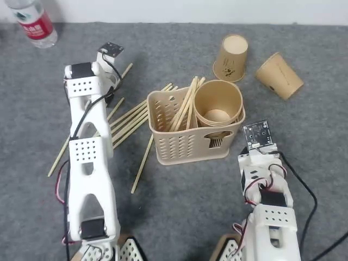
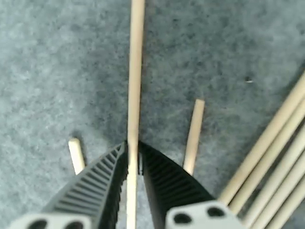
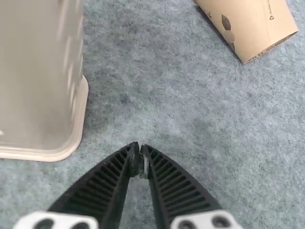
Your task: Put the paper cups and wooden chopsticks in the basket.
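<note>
The beige slotted basket [image 1: 187,136] stands mid-table with stacked paper cups [image 1: 218,104] and several chopsticks [image 1: 185,103] in it. Two more paper cups sit behind it on the right, one mouth-down [image 1: 231,57] and one on its side [image 1: 278,76]. Loose wooden chopsticks [image 1: 128,119] lie left of the basket. My left arm [image 1: 87,114] stretches over them. Its gripper [image 2: 132,145] is shut on one chopstick [image 2: 135,76] lying on the mat. My right gripper [image 3: 139,151] is shut with nothing in it, low over the mat between the basket's wall [image 3: 43,95] and the fallen cup [image 3: 248,26].
A plastic water bottle [image 1: 33,23] lies at the far left corner. One chopstick [image 1: 142,163] lies against the basket's front left side. Two short chopstick ends [image 2: 193,136] [image 2: 75,155] flank my left gripper, and several more [image 2: 276,162] run beside it. Grey mat [image 1: 179,217] covers the table.
</note>
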Controlling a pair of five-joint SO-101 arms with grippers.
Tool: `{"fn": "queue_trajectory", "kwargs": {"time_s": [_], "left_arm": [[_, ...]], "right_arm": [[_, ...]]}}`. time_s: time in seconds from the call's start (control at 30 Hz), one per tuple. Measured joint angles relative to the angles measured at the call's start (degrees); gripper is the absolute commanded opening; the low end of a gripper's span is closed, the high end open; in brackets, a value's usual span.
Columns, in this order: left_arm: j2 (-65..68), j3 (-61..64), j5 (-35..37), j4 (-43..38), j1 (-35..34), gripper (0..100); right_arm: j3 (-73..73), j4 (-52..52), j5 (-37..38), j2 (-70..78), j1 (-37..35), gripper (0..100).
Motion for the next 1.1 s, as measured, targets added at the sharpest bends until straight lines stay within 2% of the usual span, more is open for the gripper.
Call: {"fn": "queue_trajectory", "kwargs": {"time_s": [0.13, 0.27, 0.43, 0.67, 0.9, 1.1], "left_arm": [[-5.01, 5.8, 0.97, 0.0, -0.44, 1], [-16.53, 16.53, 2.55, 0.0, 0.97, 1], [-37.27, 36.04, 3.16, 0.0, 5.19, 1], [-70.42, 61.45, 3.6, 0.0, 15.03, 1], [-95.38, 74.02, 13.98, -0.53, 21.19, 1], [-110.42, 76.57, 26.64, -3.43, 28.22, 1]], "right_arm": [[0.0, 0.0, 0.0, 0.0, 0.09, 1.5], [0.0, 0.0, 0.0, 0.0, 0.0, 1.5], [0.0, 0.0, 0.0, 0.0, 0.18, 1.5], [0.0, 0.0, 0.0, 0.0, 0.18, 1.5], [0.0, 0.0, 0.0, 0.0, 0.09, 1.5], [0.0, 0.0, 0.0, 0.0, 0.0, 1.5]]}}
